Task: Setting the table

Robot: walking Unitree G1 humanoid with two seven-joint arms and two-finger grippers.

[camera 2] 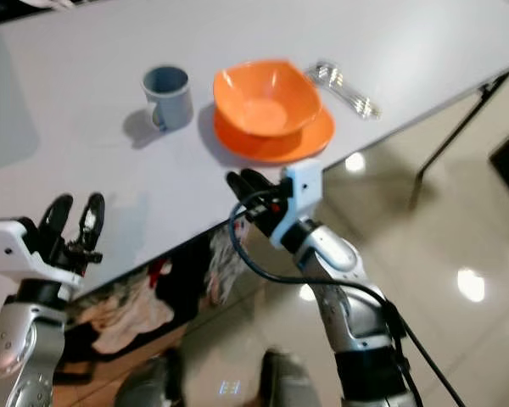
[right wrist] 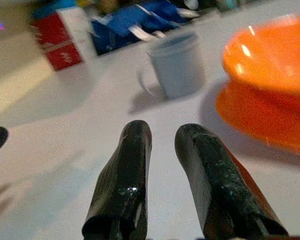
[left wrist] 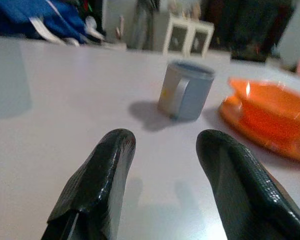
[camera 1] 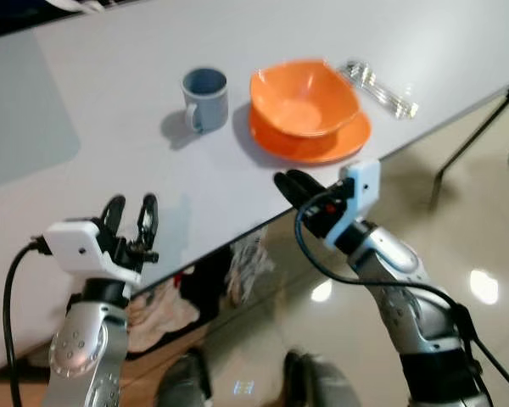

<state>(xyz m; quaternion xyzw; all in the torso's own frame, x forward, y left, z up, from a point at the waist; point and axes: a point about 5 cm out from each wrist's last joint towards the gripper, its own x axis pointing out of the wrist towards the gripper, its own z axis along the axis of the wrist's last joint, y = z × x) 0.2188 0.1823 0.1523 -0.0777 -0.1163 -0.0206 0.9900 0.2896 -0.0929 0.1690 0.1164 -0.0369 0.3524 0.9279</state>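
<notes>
Both arms reach over the near edge of the pale grey desk (camera 1: 110, 93). The left gripper (camera 1: 131, 216) holds nothing, its two black fingers (left wrist: 97, 182) spread moderately wide above the bare surface. The right gripper (camera 1: 290, 185) is also unloaded, its fingers (right wrist: 122, 175) set narrowly apart with a slim gap between them, hovering just over the desk edge.

Ahead of the left fingers and a little toward the right arm stands a grey-blue mug (camera 1: 205, 98), upright, its handle turned toward the left gripper. Just beyond the right fingers lies an orange plate (camera 1: 322, 144) with an orange bowl (camera 1: 304, 96) sitting in it, tilted. The mug stands beside the plate without touching it. To the right of the bowl, close to the desk's near edge, lies shiny silver cutlery (camera 1: 380, 88).
</notes>
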